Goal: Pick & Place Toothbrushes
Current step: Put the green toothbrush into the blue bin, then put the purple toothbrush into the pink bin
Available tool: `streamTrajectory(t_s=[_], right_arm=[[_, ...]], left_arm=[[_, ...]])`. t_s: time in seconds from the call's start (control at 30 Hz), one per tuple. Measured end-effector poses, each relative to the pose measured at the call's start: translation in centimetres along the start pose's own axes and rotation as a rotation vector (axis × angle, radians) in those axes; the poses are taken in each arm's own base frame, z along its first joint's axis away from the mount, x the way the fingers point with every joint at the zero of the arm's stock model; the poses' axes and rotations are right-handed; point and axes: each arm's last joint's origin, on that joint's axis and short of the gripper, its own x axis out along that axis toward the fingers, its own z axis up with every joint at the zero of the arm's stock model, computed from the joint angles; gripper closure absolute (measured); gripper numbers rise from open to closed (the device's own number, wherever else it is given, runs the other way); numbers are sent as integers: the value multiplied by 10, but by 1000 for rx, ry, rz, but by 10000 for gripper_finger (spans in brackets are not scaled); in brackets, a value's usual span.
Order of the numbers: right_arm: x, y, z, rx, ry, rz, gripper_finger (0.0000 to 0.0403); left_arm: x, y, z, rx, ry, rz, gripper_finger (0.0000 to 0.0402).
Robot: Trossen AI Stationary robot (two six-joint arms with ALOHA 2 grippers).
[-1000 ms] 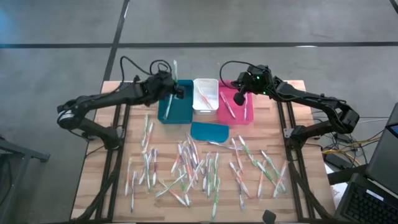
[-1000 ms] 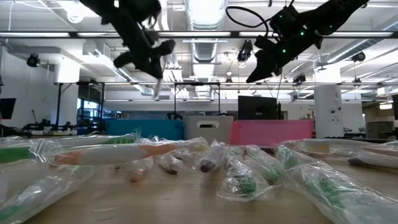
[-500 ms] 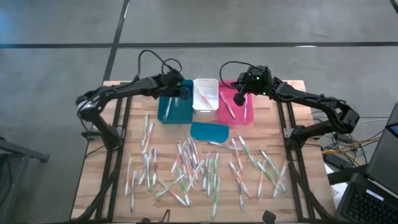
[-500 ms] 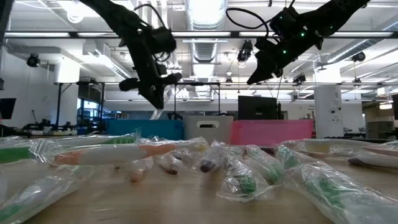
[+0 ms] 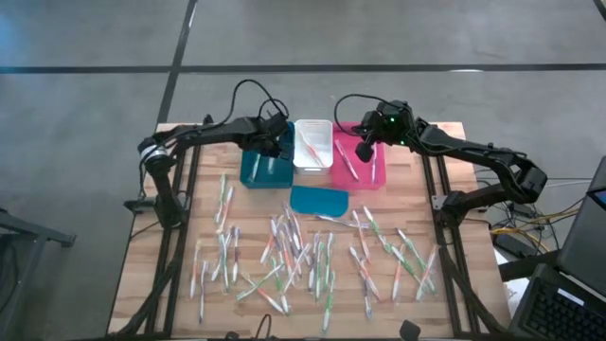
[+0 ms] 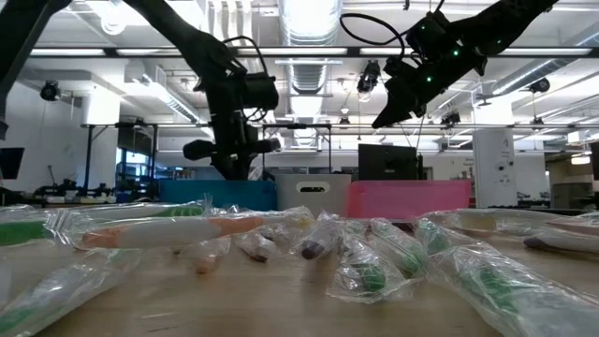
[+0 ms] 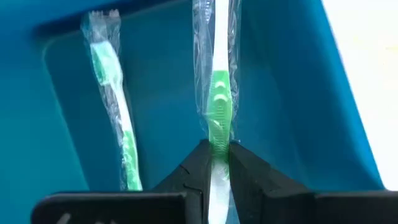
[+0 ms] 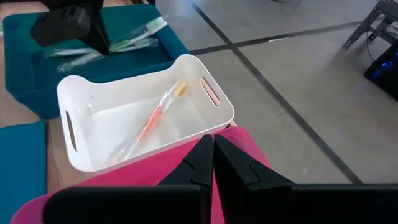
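Held toothbrush ends out of frame

Three bins stand side by side at the far edge of the worktop: the left bin, the middle bin, the right bin. A flat lid lies just in front of them. Nearer than the lid, loose toothbrushes are scattered across the worktop. The left hand is down in the left bin, closed on a wrapped toothbrush, beside another toothbrush lying there. The right hand hangs above the right bin, closed. One toothbrush lies in the middle bin
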Motion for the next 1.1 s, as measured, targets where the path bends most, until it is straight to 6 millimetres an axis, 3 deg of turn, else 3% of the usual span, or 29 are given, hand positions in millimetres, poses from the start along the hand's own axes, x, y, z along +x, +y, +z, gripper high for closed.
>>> streamTrajectory(t_s=[0.5, 0.9, 1.1], right_arm=[[0, 0, 0, 3, 0, 0, 394], [0, 0, 0, 3, 0, 0, 394], [0, 0, 0, 3, 0, 0, 394]], left_arm=[[4, 4, -4, -9, 51, 15, 349], [4, 5, -4, 6, 47, 24, 280], [-8, 4, 0, 49, 29, -9, 264]])
